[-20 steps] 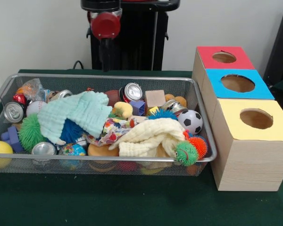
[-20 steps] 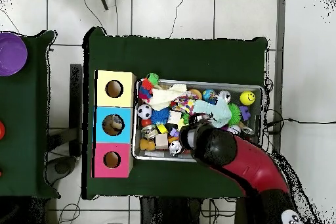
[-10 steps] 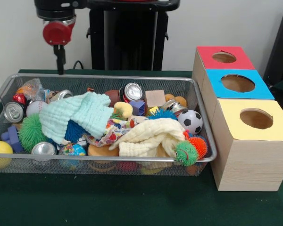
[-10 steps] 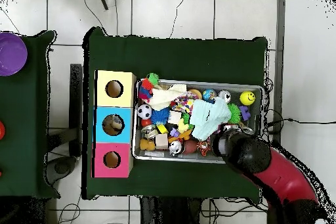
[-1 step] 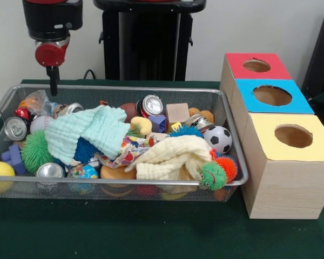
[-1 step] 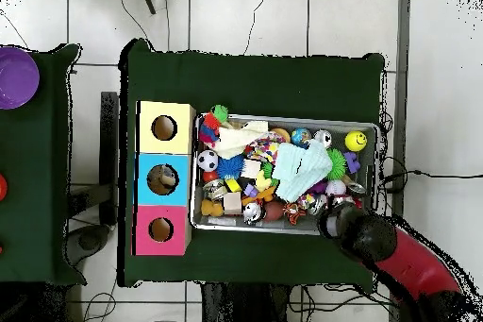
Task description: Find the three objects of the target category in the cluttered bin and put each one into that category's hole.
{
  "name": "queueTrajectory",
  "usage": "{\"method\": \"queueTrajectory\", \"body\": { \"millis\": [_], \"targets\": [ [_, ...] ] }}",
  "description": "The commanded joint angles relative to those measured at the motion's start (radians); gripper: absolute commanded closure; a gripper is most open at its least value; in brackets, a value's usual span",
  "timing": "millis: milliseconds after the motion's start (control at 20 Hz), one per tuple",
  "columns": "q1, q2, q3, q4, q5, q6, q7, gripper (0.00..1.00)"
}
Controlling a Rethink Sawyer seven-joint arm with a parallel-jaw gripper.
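The end effector point(image 5: 53, 88) hangs over the bin's point(image 5: 151, 89) far corner; it holds nothing. Searching seems underway. Next: descend onto a target.

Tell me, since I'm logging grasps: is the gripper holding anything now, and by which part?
Nothing is held. The gripper hangs bare above the far corner of the wire bin, with no object on it.

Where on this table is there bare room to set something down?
Bare green cloth runs along the front of the wire bin and before the yellow box, with a wide strip beyond the bin in the overhead view. The bin itself is packed full.
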Motion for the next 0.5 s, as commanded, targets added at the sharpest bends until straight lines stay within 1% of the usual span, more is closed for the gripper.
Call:
{"method": "queueTrajectory", "body": {
  "millis": [50, 200, 300, 450, 500],
  "targets": [
    [-0.037, 0.102, 0.066, -0.041, -0.088, -0.076, -0.069, 0.0],
    [-0.062, 0.114, 0.074, -0.062, -0.112, -0.073, -0.087, 0.0],
    [-0.075, 0.137, 0.062, -0.114, -0.146, -0.068, -0.112, 0.0],
    [-0.104, 0.143, 0.059, -0.164, -0.171, 0.004, -0.147, 0.0],
    [-0.113, 0.14, 0.061, -0.167, -0.181, 0.009, -0.152, 0.0]
  ]
}}
